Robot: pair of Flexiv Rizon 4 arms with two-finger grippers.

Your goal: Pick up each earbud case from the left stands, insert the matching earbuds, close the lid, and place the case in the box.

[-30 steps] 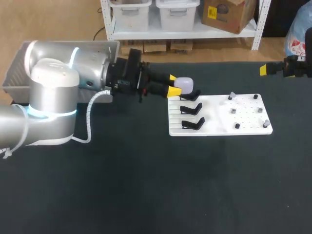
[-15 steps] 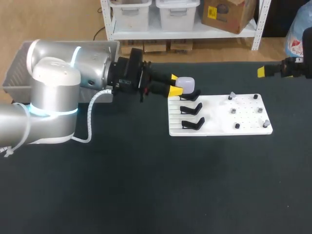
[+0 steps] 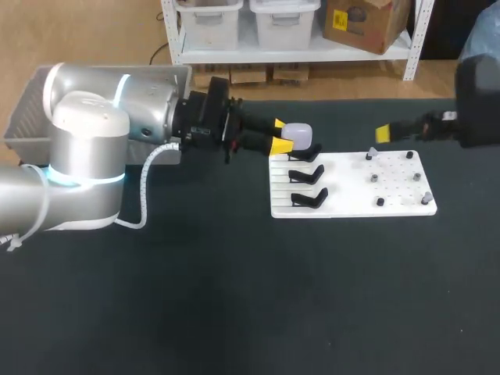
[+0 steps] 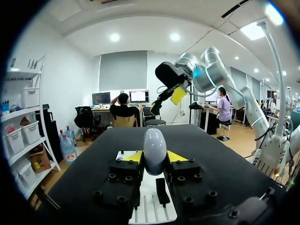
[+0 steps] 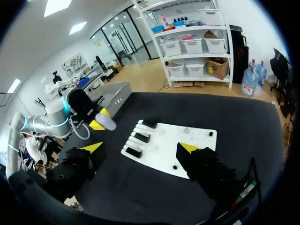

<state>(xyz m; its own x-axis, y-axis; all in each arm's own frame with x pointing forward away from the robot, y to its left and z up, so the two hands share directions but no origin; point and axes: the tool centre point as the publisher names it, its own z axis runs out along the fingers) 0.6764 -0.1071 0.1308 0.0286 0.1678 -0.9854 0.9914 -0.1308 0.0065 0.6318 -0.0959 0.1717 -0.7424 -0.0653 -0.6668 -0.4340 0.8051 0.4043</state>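
Note:
My left gripper (image 3: 280,139) is shut on a pale lilac earbud case (image 3: 298,134), right over the rearmost black stand (image 3: 305,155) of the white board (image 3: 353,199). In the left wrist view the case (image 4: 154,149) stands upright between the yellow tips of that gripper (image 4: 154,157). Two more black stands (image 3: 307,174) (image 3: 308,198) are bare. Small grey earbuds (image 3: 374,177) sit on pegs on the board's right half. My right gripper (image 3: 384,134) hovers above the board's far edge, open wide with nothing in it (image 5: 140,148); the board (image 5: 159,150) lies below it.
A grey box (image 3: 25,117) stands at the table's back left corner, behind my left arm; the right wrist view shows this box (image 5: 115,91) too. Dark tabletop (image 3: 258,297) stretches in front of the board.
My right arm has come in from the right edge toward the board's far side. The left arm and the case have not moved.

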